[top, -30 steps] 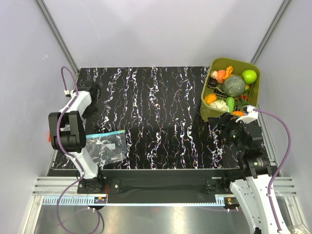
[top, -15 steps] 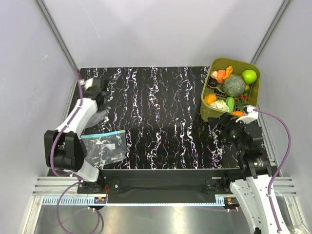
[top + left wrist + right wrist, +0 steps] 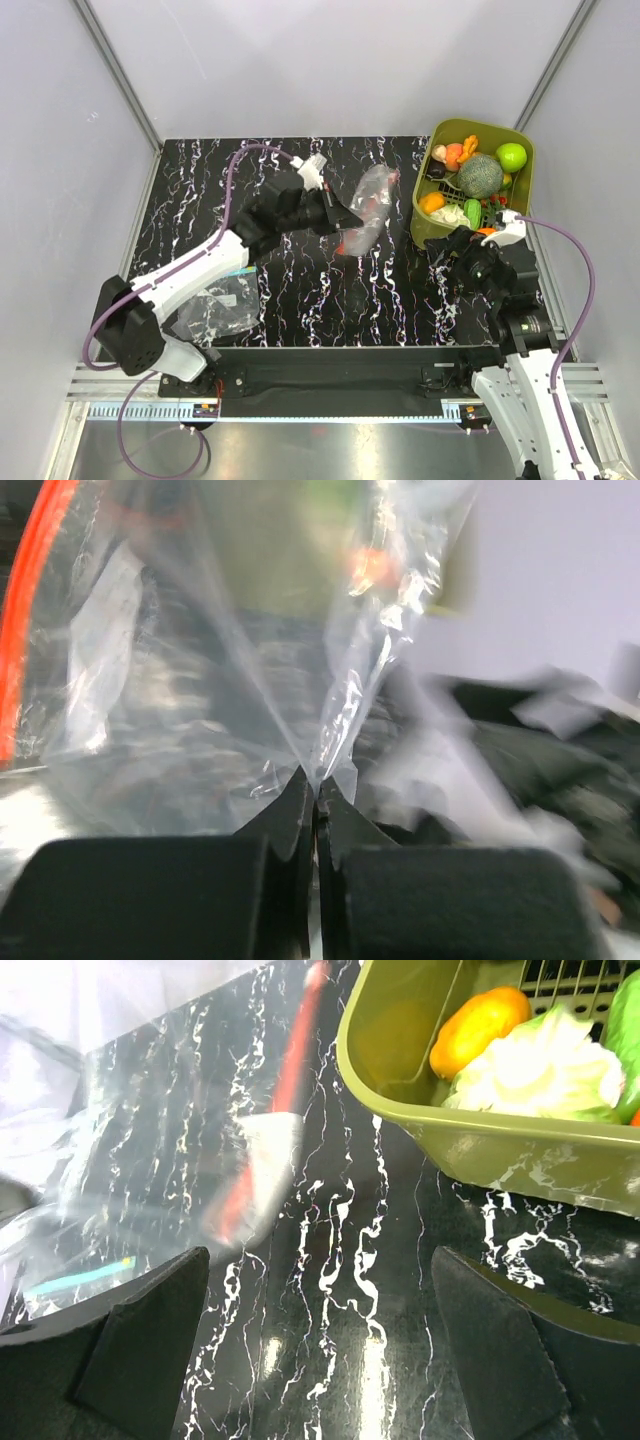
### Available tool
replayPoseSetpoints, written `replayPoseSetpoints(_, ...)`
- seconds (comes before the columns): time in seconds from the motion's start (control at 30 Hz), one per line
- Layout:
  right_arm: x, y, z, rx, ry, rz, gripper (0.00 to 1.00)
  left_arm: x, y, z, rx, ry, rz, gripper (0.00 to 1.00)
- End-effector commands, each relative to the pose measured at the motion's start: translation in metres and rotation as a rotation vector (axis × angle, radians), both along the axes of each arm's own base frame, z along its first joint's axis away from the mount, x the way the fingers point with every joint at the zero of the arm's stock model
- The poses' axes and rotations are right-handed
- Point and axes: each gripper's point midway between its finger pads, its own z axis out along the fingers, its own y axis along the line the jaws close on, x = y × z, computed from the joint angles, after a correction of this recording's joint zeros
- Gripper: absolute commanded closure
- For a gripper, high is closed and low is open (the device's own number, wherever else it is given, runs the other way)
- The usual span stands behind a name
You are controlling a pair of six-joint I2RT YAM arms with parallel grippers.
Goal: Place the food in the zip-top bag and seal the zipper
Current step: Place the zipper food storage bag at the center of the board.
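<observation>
Top external view shows the big change. A second ago the left arm was tucked back at the left edge of the table. Now it has swung out across the middle, and the left gripper is clamped on the bag, which looks lifted off the surface and sits just short of the tub. The left wrist view backs that up, with the fingers meeting on a pinch of clear film. The zipper hangs at the bag's tub-side edge, blurred. The right gripper waits by the tub's near wall as before, jaws spread wide on nothing. The food all lies in the tub. The teal-strip bag lies near left. I'd say the bag has been fetched. It's held by the film rather than the mouth, though, so the mouth wants opening before any loading.
</observation>
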Motion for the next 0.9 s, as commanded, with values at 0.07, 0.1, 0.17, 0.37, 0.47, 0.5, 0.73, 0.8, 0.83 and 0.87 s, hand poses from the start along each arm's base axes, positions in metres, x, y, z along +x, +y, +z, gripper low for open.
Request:
replayPoseSetpoints(0.07,-0.006,-0.007,0.033,-0.044,-0.076,-0.012,0.00,-0.059,-0.013,0.092,-0.577,0.063,-0.259,1.00)
replayPoseSetpoints(0.1,-0.006,-0.007,0.031,-0.045,-0.067,-0.009,0.00,-0.056,-0.008,0.086,-0.593,0.090,-0.245,1.00)
replayPoseSetpoints(0.17,-0.006,-0.005,0.027,-0.038,-0.047,-0.003,0.00,-0.054,0.001,0.063,-0.601,0.144,-0.228,0.88)
replayPoseSetpoints(0.37,-0.004,0.002,0.018,-0.009,-0.002,0.023,0.00,-0.007,0.058,-0.058,-0.356,0.341,0.045,0.01)
replayPoseSetpoints(0.47,-0.004,0.007,0.016,0.001,0.006,0.045,0.00,0.011,0.099,-0.086,-0.166,0.298,0.185,0.01)
replayPoseSetpoints(0.5,-0.003,0.008,0.015,0.001,0.010,0.051,0.00,0.020,0.109,-0.069,-0.116,0.195,0.198,0.01)
replayPoseSetpoints(0.73,0.001,0.015,-0.001,0.004,0.076,0.090,0.00,0.018,0.137,-0.030,0.287,-0.063,0.334,0.01)
replayPoseSetpoints(0.8,0.001,0.017,-0.005,0.019,0.099,0.092,0.01,0.012,0.121,-0.039,0.372,-0.080,0.302,0.01)
replayPoseSetpoints(0.83,0.002,0.018,-0.010,0.022,0.125,0.095,0.02,0.009,0.116,-0.043,0.396,-0.079,0.283,0.01)
replayPoseSetpoints(0.87,0.003,0.018,-0.014,0.026,0.143,0.093,0.03,0.007,0.109,-0.044,0.414,-0.093,0.262,0.01)
